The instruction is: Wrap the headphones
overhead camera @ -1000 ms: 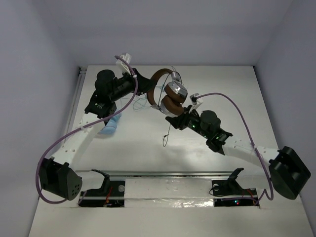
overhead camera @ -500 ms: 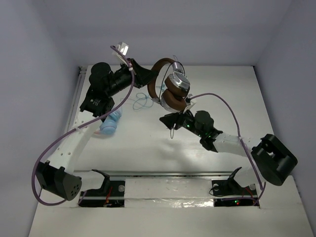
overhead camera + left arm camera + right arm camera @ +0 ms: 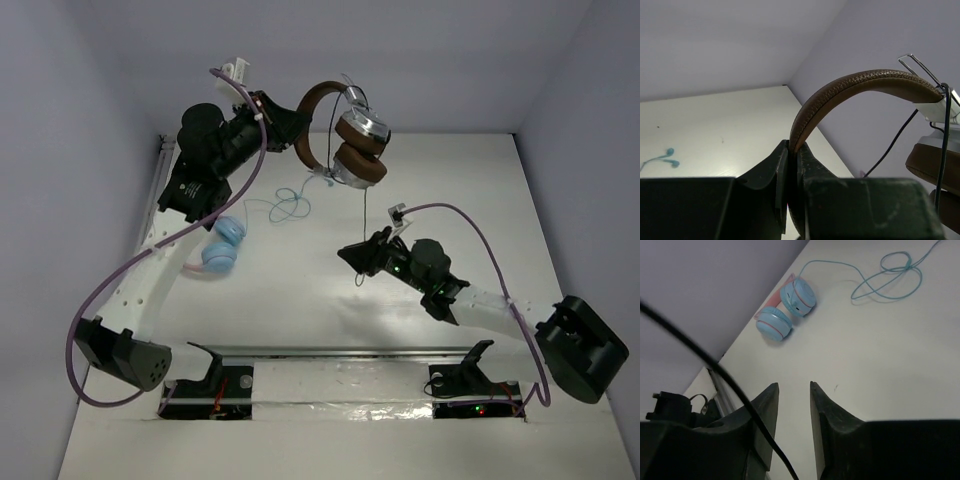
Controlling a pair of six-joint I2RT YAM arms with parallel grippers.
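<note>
Your top cam sits high behind the arm bases, looking down over the whole table [image 3: 300,300]. Left wrist cam hugs the left fingers [image 3: 765,175], tilted up at the brown headphones [image 3: 850,87] and the walls. Right wrist cam peers past the right fingers [image 3: 762,415] down at the table, sharing the pink-and-blue headphones [image 3: 787,310] and blue earbuds [image 3: 890,275] with the top view.

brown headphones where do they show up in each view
Top external: upper centre, headphones held up by the left gripper.
Left wrist: headband arcs from centre to right edge.
Right wrist: only their black cable, crossing the left side.
Shared landmark: light-blue earbuds, in all three views.
</note>
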